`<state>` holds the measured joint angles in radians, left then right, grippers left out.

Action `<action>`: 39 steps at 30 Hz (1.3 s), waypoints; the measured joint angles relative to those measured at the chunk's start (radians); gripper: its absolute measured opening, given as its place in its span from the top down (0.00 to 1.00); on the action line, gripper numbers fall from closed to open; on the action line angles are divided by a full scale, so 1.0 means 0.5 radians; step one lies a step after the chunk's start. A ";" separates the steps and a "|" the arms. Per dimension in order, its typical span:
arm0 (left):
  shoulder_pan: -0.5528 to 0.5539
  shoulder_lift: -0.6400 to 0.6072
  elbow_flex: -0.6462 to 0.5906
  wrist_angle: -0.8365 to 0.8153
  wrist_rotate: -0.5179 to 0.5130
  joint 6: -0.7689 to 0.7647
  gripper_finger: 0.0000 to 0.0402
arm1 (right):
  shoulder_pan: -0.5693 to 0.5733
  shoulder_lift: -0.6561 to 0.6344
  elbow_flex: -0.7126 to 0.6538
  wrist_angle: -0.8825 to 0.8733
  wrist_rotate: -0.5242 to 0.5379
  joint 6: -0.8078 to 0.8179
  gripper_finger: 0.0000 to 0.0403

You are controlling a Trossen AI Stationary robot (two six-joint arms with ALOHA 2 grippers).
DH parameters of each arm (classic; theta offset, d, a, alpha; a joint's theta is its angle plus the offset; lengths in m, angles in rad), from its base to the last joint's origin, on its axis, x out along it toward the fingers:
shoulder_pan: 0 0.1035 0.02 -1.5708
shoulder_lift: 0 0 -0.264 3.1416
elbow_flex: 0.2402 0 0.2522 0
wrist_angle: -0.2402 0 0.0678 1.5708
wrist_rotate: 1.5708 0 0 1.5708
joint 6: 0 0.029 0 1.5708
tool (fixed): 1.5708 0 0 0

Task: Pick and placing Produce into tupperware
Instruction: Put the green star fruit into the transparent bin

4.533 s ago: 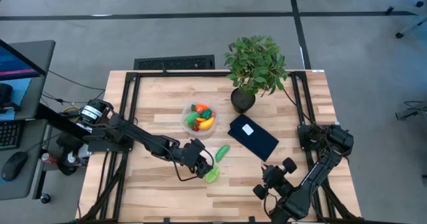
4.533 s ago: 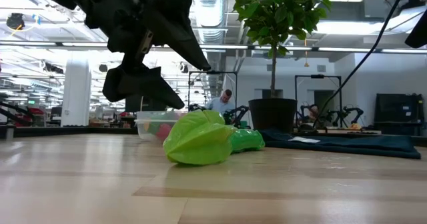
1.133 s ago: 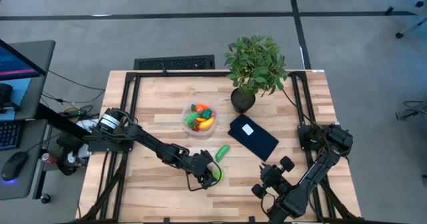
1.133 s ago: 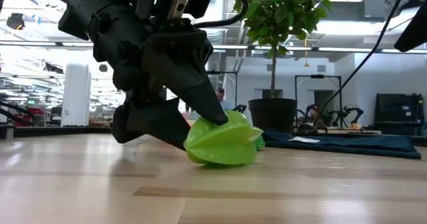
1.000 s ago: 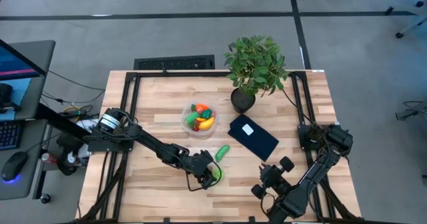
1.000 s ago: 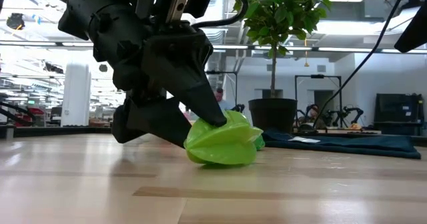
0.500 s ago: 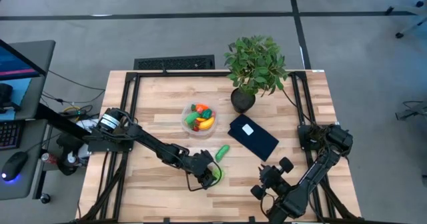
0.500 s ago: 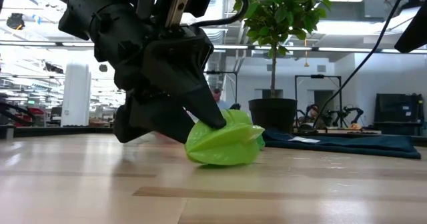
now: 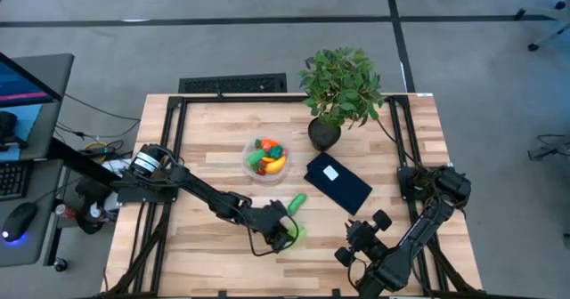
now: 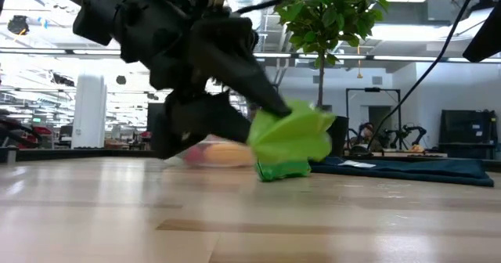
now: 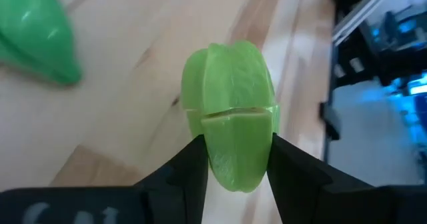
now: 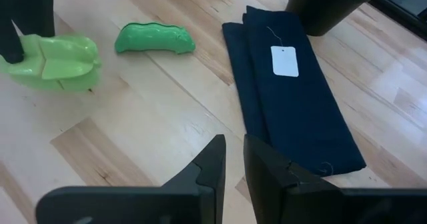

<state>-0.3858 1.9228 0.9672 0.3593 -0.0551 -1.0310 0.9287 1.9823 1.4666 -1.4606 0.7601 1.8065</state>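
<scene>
A light-green ridged toy star fruit hangs just above the table near its front middle, with my left gripper (image 9: 287, 234) shut on it. A darker green cucumber (image 12: 155, 39) lies on its side on the wood a little farther back. The round clear tupperware (image 9: 266, 157) stands beyond it and holds several pieces of produce. My right gripper (image 12: 233, 161) hovers shut over the front right of the table with nothing between its fingers. My left gripper pinches the star fruit's two sides at its near end (image 11: 233, 159) between its two fingers (image 11: 190, 174). The fingers come slanting down from the table's left. The star fruit sticks out past the fingertips, tilted upward and lifted clear of the table.
A potted leafy plant (image 9: 341, 87) stands at the far right of the table. A folded dark blue cloth (image 9: 338, 183) with a white label lies in front of it. Bare wood stretches along the left side and the front edge.
My left gripper has shut on the light-green star fruit and tipped its fingers upward. The star fruit, which rested on the table, is now lifted clear and has shifted a little toward the table's right.
</scene>
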 joint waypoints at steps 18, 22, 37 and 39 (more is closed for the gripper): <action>0.136 -0.135 0.000 0.355 -0.008 0.235 0.69 | 0.002 0.000 0.001 0.026 -0.007 0.000 0.88; 0.184 -0.216 0.000 0.350 -0.021 0.334 0.69 | 0.002 0.000 0.001 0.030 -0.007 0.000 0.88; 0.414 -0.763 0.001 -0.491 -0.276 0.782 0.69 | 0.002 0.000 0.001 0.054 -0.008 0.000 0.88; 0.447 -0.835 0.001 -0.622 -0.356 0.829 0.69 | 0.002 -0.001 0.001 0.054 -0.008 0.000 0.88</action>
<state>-0.1621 1.5054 0.9679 0.0481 -0.2329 -0.6166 0.9295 1.9821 1.4671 -1.4337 0.7559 1.8065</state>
